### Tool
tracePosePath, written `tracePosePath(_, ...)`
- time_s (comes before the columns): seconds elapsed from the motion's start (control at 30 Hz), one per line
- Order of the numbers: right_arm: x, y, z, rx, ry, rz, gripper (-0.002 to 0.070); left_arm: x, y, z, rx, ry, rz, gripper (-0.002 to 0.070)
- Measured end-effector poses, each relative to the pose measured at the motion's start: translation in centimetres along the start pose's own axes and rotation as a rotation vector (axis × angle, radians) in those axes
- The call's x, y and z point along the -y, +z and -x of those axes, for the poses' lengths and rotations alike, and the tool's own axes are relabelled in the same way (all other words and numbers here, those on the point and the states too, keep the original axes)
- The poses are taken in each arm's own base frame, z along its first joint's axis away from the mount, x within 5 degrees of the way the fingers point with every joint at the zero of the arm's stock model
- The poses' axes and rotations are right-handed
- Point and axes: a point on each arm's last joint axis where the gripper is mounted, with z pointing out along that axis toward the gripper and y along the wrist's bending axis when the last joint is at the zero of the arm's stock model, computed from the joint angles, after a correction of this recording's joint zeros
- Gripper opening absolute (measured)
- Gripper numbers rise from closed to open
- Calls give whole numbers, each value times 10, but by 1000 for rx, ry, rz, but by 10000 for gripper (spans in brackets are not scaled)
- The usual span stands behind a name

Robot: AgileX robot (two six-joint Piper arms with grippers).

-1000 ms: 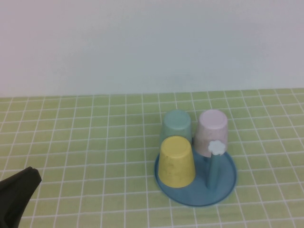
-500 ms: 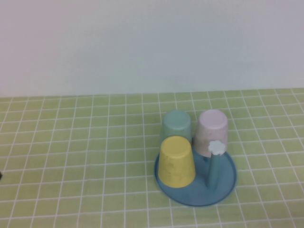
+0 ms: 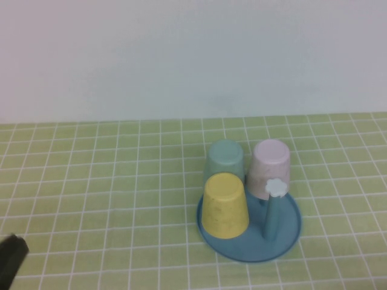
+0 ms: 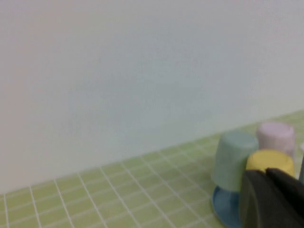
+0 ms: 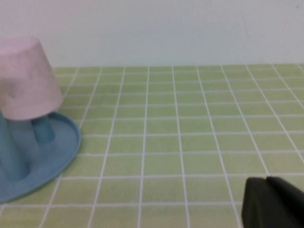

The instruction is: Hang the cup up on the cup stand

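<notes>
A green tiled tabletop point(image 3: 109, 181) with white grout lines fills the lower half of the high view, ending at a plain pale wall point(image 3: 193, 54) along the top; the left half and the far right of the surface lie open. Right of centre sits the cup stand point(image 3: 284, 232), a round blue plastic tray with a raised rim and upright teal-blue posts, one bare post point(image 3: 272, 217) at the front right topped by a white flower-shaped knob point(image 3: 276, 188). The cup point(image 3: 224, 205), a plain yellow tapered tumbler with a matte, faintly speckled surface, sits upside down on the stand's front left. Behind it a pale teal-green cup point(image 3: 225, 159) and, to its right, a pale pink cup point(image 3: 270, 167) stand inverted too, the three close together. The left gripper point(image 3: 9, 263) shows as a dark shape at the lower left corner of the high view, well apart from the stand, its jaws pressed together. The right gripper point(image 5: 273, 202) appears only at the lower right of its own wrist view, well above bare tiles, jaws likewise closed on nothing
</notes>
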Motion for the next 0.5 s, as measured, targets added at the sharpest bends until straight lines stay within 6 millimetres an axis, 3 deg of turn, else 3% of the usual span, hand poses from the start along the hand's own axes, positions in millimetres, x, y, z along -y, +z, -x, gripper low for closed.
tracePosePath(0.13,3,0,-7,-72,-10,-29,-2,-11,0,-10,-88,-7,115,0)
tracePosePath(0.27,1,-1,-7,-82,-26,-10,-2,-32,1,-25,-20,-105,336,0)
tracePosePath(0.5,-1,-1,-8,-91,-110,20,-2,-34,-6,-79,0,87,414,0)
